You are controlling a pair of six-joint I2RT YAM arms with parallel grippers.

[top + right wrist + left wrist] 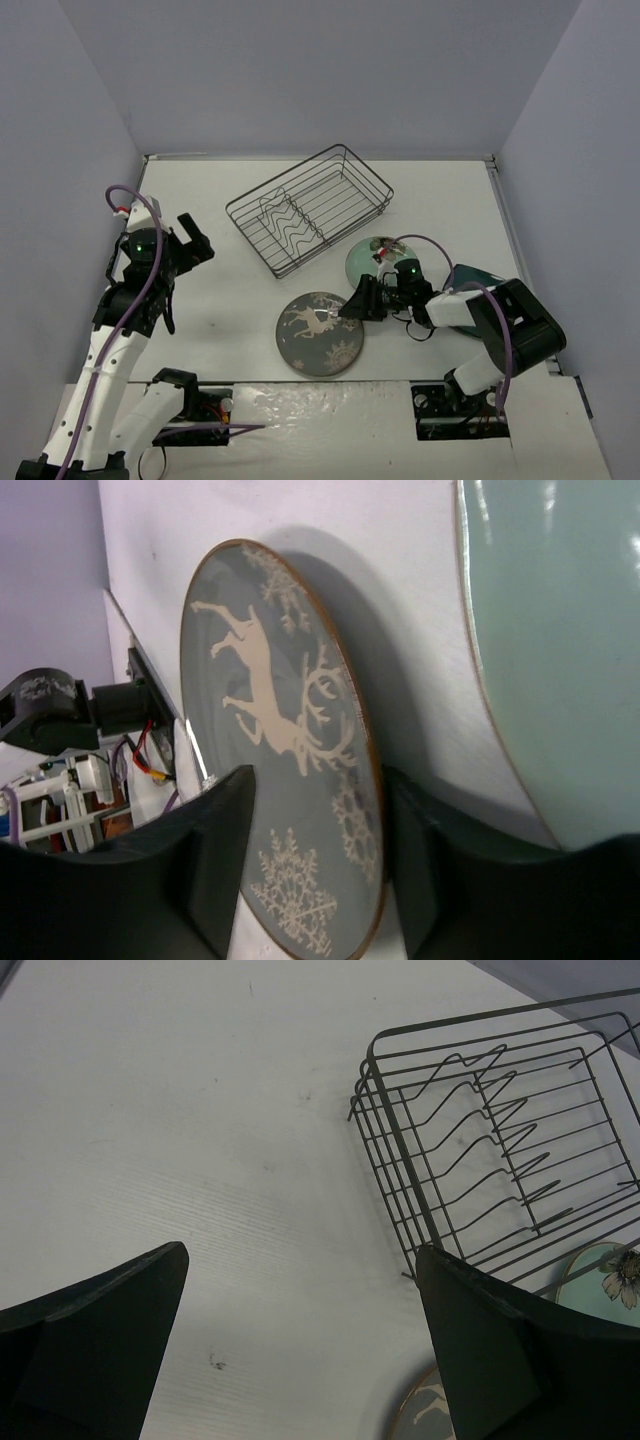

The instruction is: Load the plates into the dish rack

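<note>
The grey deer plate [320, 333] [280, 730] lies flat at the front centre. My right gripper [352, 303] [318, 810] is low at its right rim and open. One finger is over the plate's face and the other is outside the rim, with a gap still showing. The mint-green plate [365, 260] [560, 660] lies just behind. The dark teal plate [478, 281] is partly hidden by the right arm. The black wire dish rack [310, 208] [480, 1160] holds nothing. My left gripper [190, 235] [300, 1350] hangs open to the rack's left, above bare table.
White walls close in the table [230, 290] on the left, back and right. In the left wrist view the mint-green plate [600, 1270] peeks out beyond the rack's corner and the grey plate's rim [425, 1415] shows at the bottom.
</note>
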